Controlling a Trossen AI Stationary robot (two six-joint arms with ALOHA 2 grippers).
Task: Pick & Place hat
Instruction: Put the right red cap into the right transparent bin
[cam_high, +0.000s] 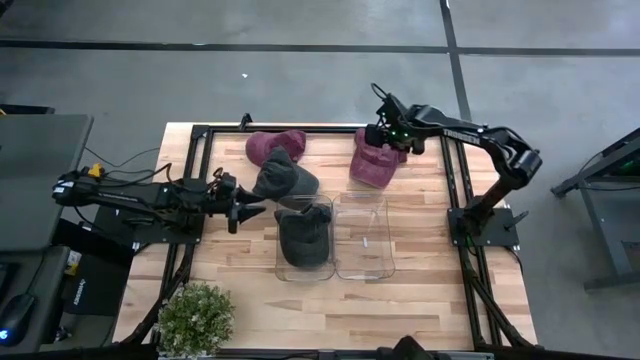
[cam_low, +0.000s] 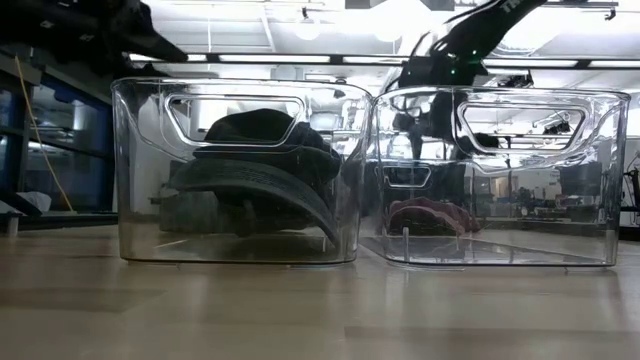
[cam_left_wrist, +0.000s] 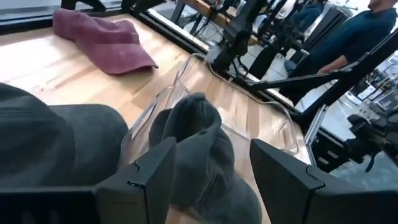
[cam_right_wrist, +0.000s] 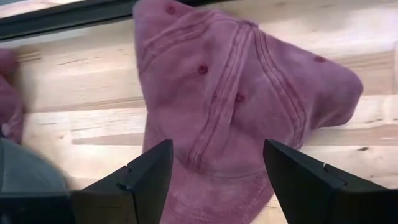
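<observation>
A maroon cap (cam_high: 376, 160) lies flat on the table's far right; in the right wrist view the maroon cap (cam_right_wrist: 242, 93) fills the picture. My right gripper (cam_right_wrist: 217, 180) hovers open above it, touching nothing. A second maroon cap (cam_high: 275, 145) lies at far centre, and a dark grey cap (cam_high: 284, 178) rests beside it. Another grey cap (cam_high: 303, 235) sits inside the left clear bin (cam_high: 283, 268). My left gripper (cam_high: 255, 212) is open just left of that bin; the left wrist view shows the binned cap (cam_left_wrist: 205, 149) ahead of it.
The right clear bin (cam_high: 364, 262) stands against the left one and holds nothing. A potted plant (cam_high: 196, 318) stands at the near left corner. A black frame (cam_high: 452, 170) runs round the table. Bare wood lies near the bins' front. A person (cam_left_wrist: 348, 34) shows beyond the table.
</observation>
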